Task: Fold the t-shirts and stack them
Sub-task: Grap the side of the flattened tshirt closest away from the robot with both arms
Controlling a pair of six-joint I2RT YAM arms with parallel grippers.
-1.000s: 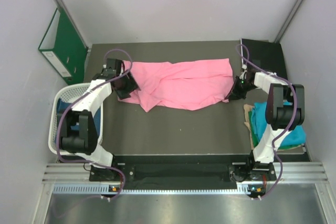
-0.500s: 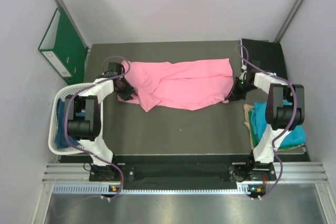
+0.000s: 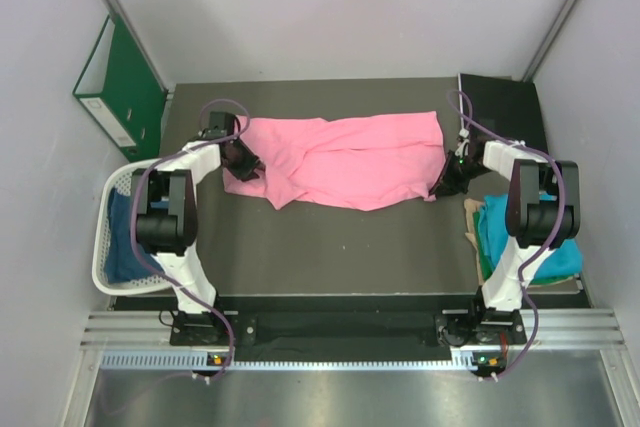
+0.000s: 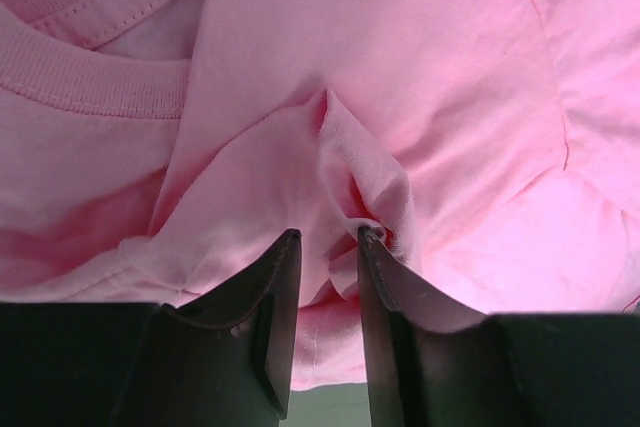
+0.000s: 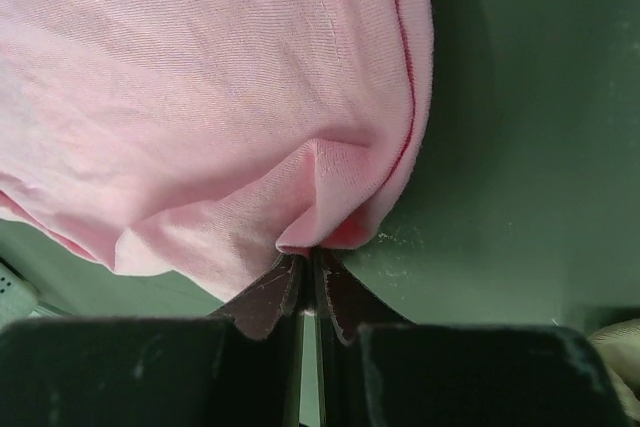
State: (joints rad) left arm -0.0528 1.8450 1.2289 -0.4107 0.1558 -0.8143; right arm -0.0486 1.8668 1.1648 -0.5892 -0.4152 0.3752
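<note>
A spread t-shirt (image 3: 340, 162) is lying across the middle of the table (image 3: 340, 247), the left gripper (image 3: 243, 162) sitting at its left end, the right gripper (image 3: 445, 179) at its right. A basket (image 3: 103, 237) is standing near-left, holding a second t-shirt (image 3: 125, 247), a binder (image 3: 120, 87) leaning behind it; a third t-shirt (image 3: 500, 232) is lying near-right.

No legible text, label or number anywhere.

Within 1 second the left gripper (image 3: 243, 161) has drawn its jaws in from wide apart to a narrow pinch, and a raised fold of the pink t-shirt (image 4: 420, 97) is now bunched between them. Its arm has shifted over the white basket (image 3: 100, 247), well behind the jaws, uncovering more dark blue cloth (image 3: 125, 244)
</note>
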